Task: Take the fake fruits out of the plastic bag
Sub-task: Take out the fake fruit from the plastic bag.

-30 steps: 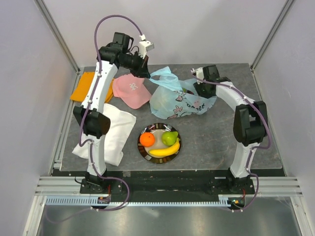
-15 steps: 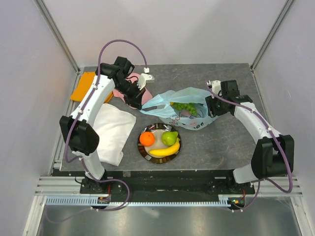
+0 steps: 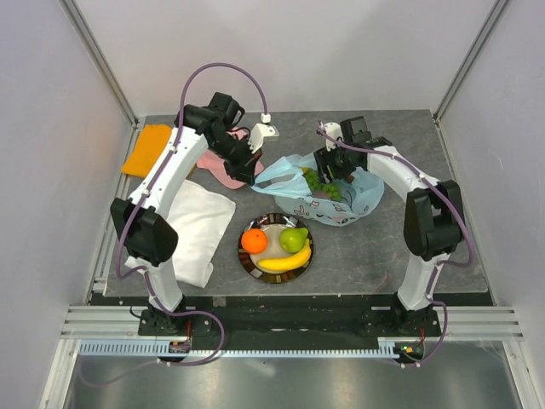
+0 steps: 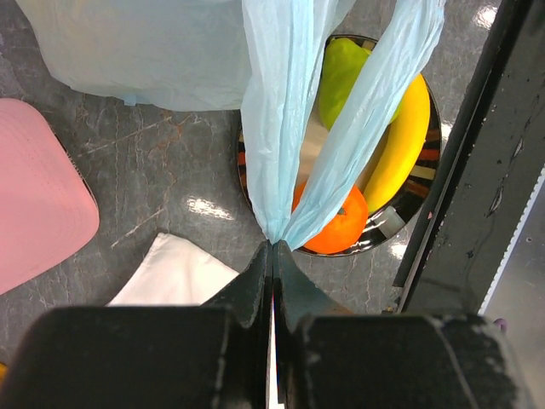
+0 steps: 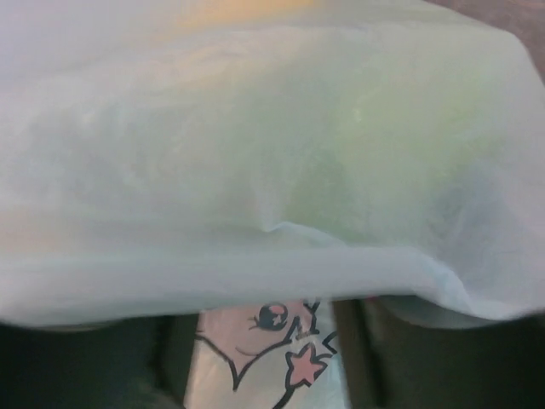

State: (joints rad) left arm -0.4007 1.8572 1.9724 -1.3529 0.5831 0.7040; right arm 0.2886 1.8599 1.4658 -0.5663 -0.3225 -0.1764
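Top view, L claw: my left claw is pinched shut on a handle of the plastic bag. It draws the handle toward 9 o'clock, so the mouth gapes.
Top view, R claw: my right claw hangs over that open mouth, right above the green grapes. I judge it's lined up to go in for them.
Top view, fruit: the orange, pear & banana lie on the plate, at 7 o'clock of the bag. The grapes are inside the bag, so the job's not done.
Top view, surface/room: dark grey stone-look table. From the plate, the pink cap is at 11 o'clock, the white cloth at 9 and the orange cloth further off at 10. Pale walls w/ metal posts on 3 sides.
L wrist: left claw has its tips tight together on the blue handle, whose 2 strands rise toward 12. The plate rim w/ the fruit shows behind at 1–2 o'clock.
R wrist: bag film fills the view. A green blur at 1 o'clock is prob. the grapes. My dark fingers stand apart at 5 & 7 o'clock w/ printed film between them, and nothing looks clamped.
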